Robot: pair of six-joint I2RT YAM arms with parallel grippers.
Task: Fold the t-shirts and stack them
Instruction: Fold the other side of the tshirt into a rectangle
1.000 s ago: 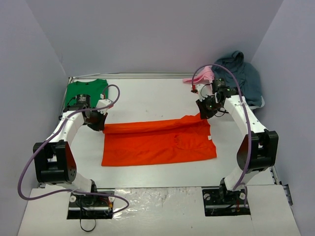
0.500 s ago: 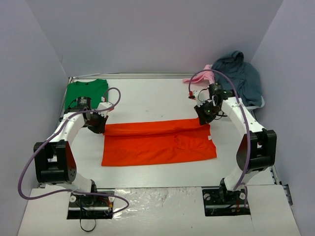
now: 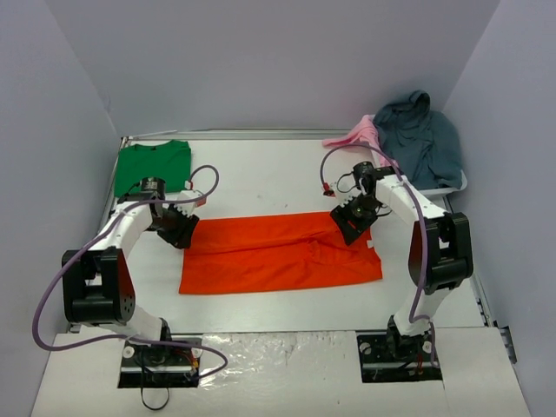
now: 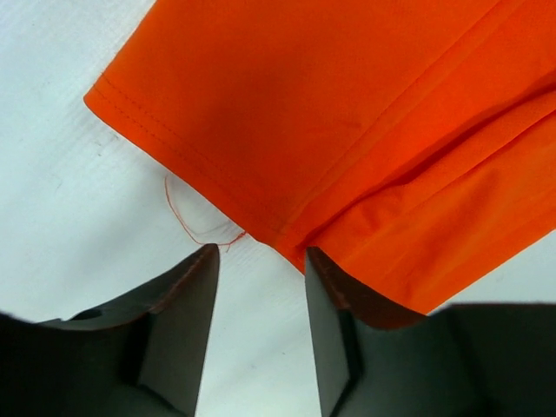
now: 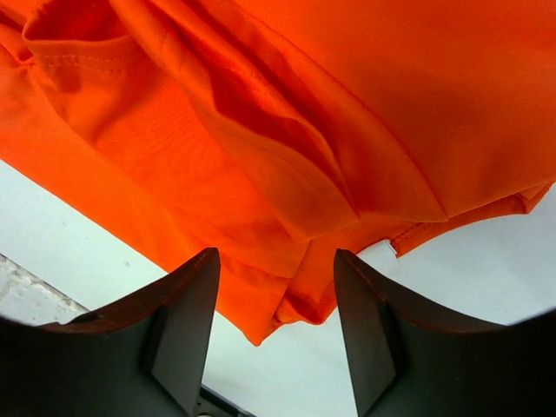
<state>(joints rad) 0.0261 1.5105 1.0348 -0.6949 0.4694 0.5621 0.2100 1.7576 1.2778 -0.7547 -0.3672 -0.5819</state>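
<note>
The orange t-shirt (image 3: 278, 252) lies flat mid-table as a long band, its far edge folded over the near part. A green t-shirt (image 3: 155, 165) lies spread at the back left corner. My left gripper (image 3: 180, 230) sits low at the orange shirt's far left corner; its jaws are open over bare table (image 4: 261, 261), and the shirt's hem (image 4: 287, 156) lies just past the right fingertip. My right gripper (image 3: 352, 221) is at the far right corner, open (image 5: 276, 261), with a crumpled orange fold (image 5: 287, 208) lying loose between the tips, unclamped.
A grey-blue garment (image 3: 421, 135) and a pink one (image 3: 356, 135) are heaped at the back right corner. Grey walls enclose the table on three sides. A loose orange thread (image 4: 187, 221) lies on the white table by the left fingers.
Both grippers carried the orange shirt's far edge toward the near side, laid it down over the shirt, and opened, letting go of the cloth.
</note>
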